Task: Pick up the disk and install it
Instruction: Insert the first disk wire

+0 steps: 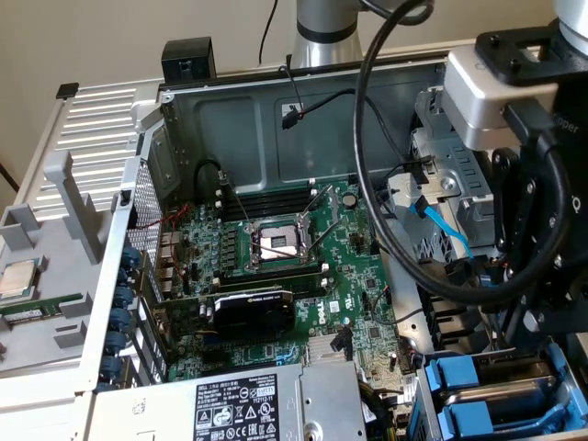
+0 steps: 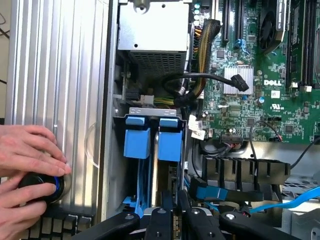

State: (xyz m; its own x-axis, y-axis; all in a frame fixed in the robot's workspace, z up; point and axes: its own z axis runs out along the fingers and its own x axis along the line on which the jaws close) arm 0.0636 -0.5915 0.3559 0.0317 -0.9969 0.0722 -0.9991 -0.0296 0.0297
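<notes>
Disk point(image 2: 170, 144) edge-on, in the drive bay ahead of the fingers point(image 2: 160, 220)

Exterior high, wrist close, both looking down at the motherboard point(image 1: 363, 266)

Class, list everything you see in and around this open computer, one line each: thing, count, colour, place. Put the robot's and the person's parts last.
computer case: one, grey, open
motherboard: one, green, on the case floor
CPU socket: one, silver, mid-motherboard
graphics card: one, black, beside the socket
power supply: one, grey with black-and-white label, at the case edge
disk carriers: two, bright blue, side by side in the drive bay
data cable: one, light blue, exterior view's right
CPU chip: one, silver, on the grey panel at the exterior view's left
round knob: one, black, beside the case
gripper: one, black, at the drive bay near the carriers
hands: two, on the knob
</notes>
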